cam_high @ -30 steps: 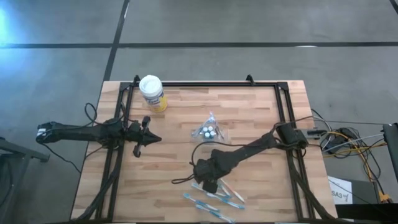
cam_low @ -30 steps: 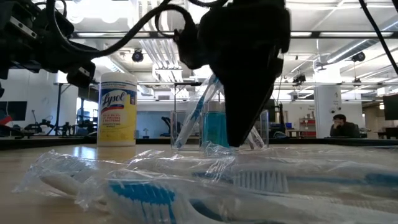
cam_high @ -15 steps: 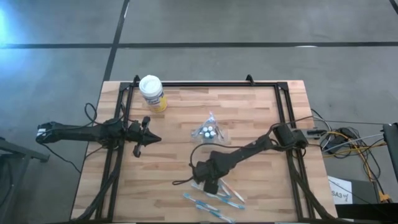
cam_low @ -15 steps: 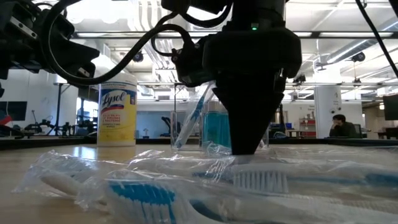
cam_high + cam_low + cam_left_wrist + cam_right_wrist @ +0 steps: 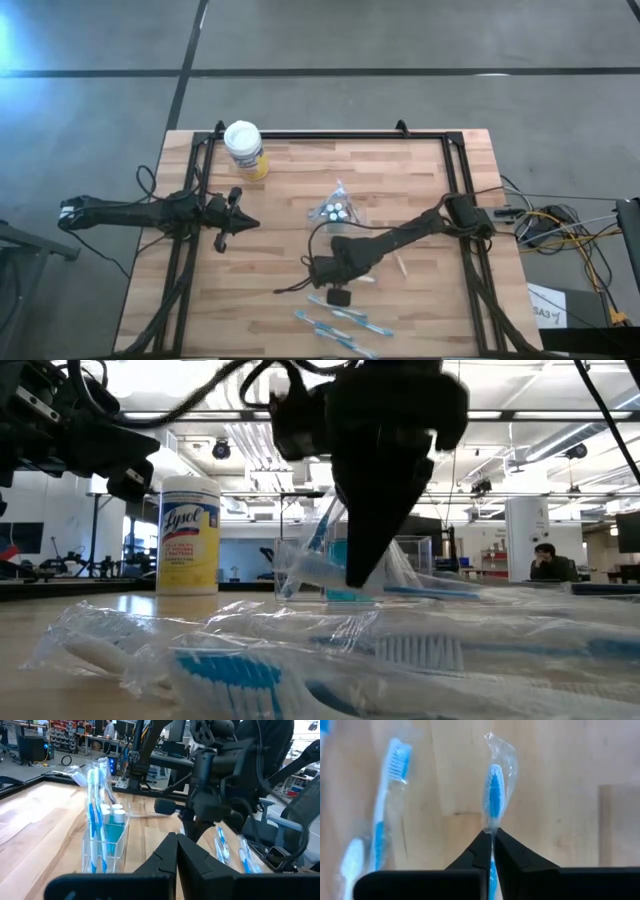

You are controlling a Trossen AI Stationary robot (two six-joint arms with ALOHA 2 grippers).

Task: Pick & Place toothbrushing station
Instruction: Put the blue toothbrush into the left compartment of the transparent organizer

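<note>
From where I stand, the wooden table (image 5: 280, 300) carries the whole risk: the right gripper (image 5: 491, 839) is pinching one wrapped toothbrush (image 5: 493, 795) by its thin neck, lifted just above the loose toothbrushes (image 5: 340, 325) lying at the near edge. Held that far from its middle, it could swivel or slide out through the slick wrapper (it looks crinkly). The clear holder (image 5: 102, 840), already standing with brushes and small white tubes (image 5: 117, 812) near the table's middle, seems light enough to tip if nudged. The left gripper (image 5: 176, 851) waits pressed together at the left side.
</note>
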